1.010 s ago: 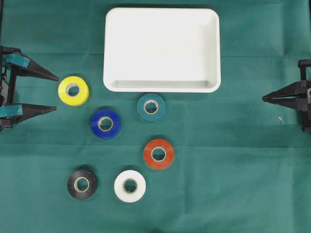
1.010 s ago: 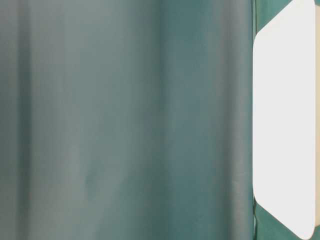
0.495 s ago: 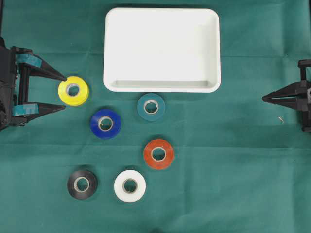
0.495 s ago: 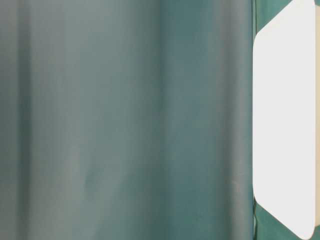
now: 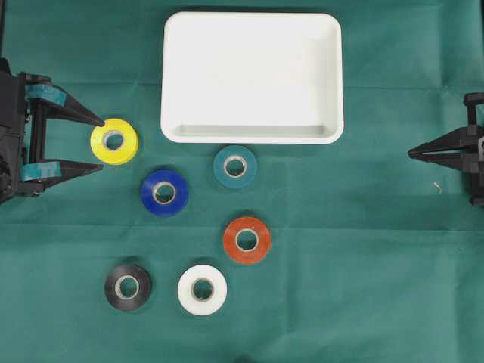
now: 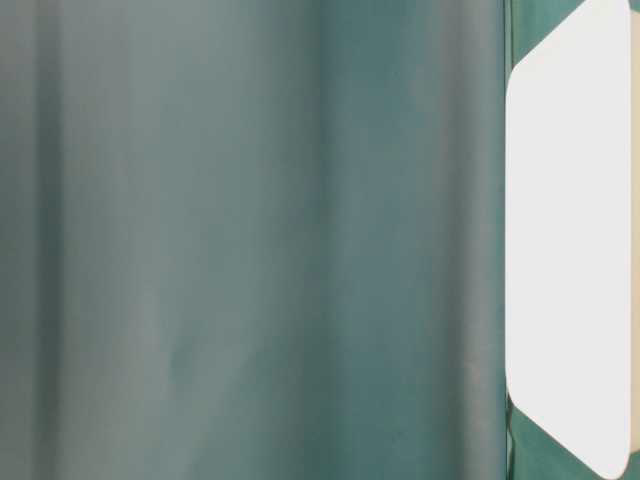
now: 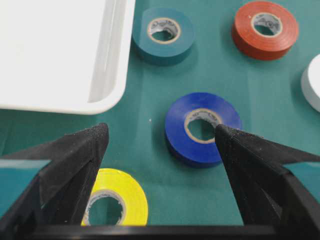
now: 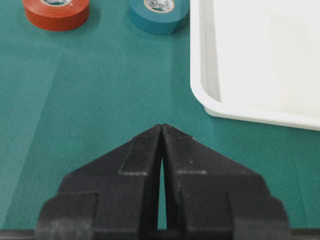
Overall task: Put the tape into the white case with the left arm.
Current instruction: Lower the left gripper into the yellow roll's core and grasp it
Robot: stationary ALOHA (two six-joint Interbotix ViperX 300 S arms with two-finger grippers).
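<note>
Six unlabelled tape rolls (image 5: 164, 193)

White case (image 5: 252, 130): smooth plastic, slight sheen along the inner wall. Table cloth (image 5: 363, 257): green woven fabric, matt, fine weave visible in the right wrist view. Tape rolls, for example the blue roll (image 7: 202, 128) and yellow roll (image 7: 116, 203): glossy vinyl-looking bands on pale cardboard-looking cores. Left gripper (image 7: 159, 137) fingers: black, grainy matt surface.

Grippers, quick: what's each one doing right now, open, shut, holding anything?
Left gripper: open wide, holding nothing, tips beside the yellow tape.
Right gripper: shut, holding nothing.
</note>
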